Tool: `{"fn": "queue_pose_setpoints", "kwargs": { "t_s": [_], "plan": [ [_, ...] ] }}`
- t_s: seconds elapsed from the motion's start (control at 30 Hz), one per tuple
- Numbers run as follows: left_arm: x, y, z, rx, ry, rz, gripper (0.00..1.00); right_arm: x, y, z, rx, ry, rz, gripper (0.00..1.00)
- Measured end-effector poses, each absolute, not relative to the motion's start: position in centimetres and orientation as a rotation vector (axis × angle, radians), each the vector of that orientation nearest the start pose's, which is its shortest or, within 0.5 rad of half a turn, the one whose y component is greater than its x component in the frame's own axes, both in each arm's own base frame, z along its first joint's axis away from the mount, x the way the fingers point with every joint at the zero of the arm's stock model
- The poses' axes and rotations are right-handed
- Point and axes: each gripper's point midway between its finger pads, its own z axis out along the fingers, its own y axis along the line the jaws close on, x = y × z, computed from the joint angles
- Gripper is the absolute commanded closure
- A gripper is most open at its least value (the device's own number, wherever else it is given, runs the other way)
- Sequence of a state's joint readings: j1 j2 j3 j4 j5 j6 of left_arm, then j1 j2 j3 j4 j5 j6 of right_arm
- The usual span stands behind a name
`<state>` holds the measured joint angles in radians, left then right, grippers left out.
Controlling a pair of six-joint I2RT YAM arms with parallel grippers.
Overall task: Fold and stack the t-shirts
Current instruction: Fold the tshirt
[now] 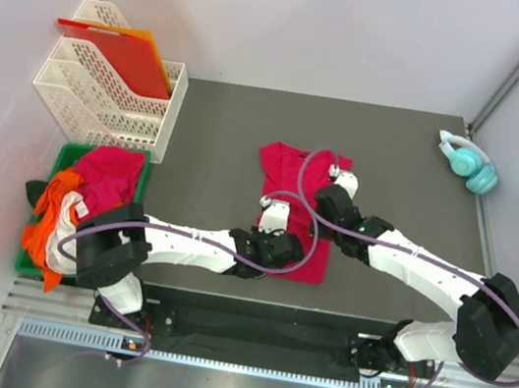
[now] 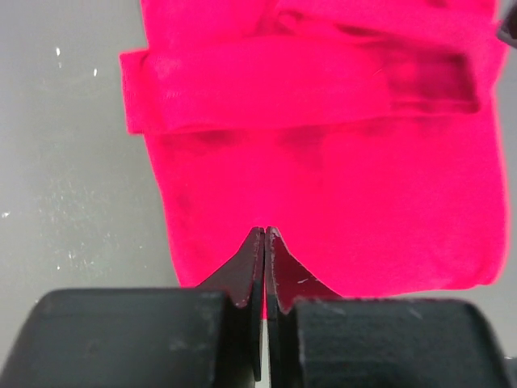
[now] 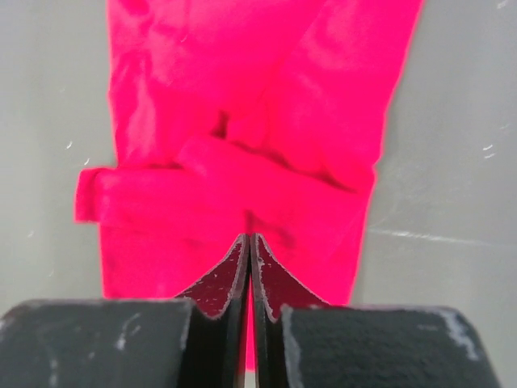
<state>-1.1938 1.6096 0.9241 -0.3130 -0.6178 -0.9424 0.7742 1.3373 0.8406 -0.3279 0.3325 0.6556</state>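
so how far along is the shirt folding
Done: the crimson t-shirt lies partly folded on the table, a strip of cloth across it. In hand: left gripper and right gripper are shut over it, grip unclear. Left: finishing this fold, then the piled t-shirts in the green bin; no stack yet.

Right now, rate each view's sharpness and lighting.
Top external: sharp, evenly lit, soft shadows under the arms. Left wrist: the crimson t-shirt glows oversaturated, its folds washed out; the left gripper looks dark. Right wrist: same glowing red; small bright specks on the table.
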Motion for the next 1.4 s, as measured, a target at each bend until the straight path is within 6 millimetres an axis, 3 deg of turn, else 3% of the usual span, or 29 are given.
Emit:
{"fn": "queue_pose_setpoints", "kwargs": {
  "t_s": [0.3,0.63,0.83,1.07,1.4],
  "plan": [
    [19.5,-30.5,2.3,0.084,2.395,-0.206,1.0,24.1,23.5,7.5,-0.032,2.457,0.372,1.0],
    [19.6,-30.8,2.2,0.035,2.391,-0.226,1.0,23.3,24.8,5.1,-0.04,2.538,0.405,1.0],
    [19.6,-30.9,2.1,0.026,2.392,-0.229,1.0,22.9,25.4,2.2,-0.043,2.616,0.393,1.0],
    [19.5,-30.9,2.1,0.024,2.392,-0.229,1.0,24.1,25.9,2.2,-0.015,2.629,0.409,1.0],
    [19.1,-31.1,2.2,0.034,2.389,-0.231,1.0,28.4,26.0,2.6,0.041,2.617,0.39,1.0]
  ]
}}
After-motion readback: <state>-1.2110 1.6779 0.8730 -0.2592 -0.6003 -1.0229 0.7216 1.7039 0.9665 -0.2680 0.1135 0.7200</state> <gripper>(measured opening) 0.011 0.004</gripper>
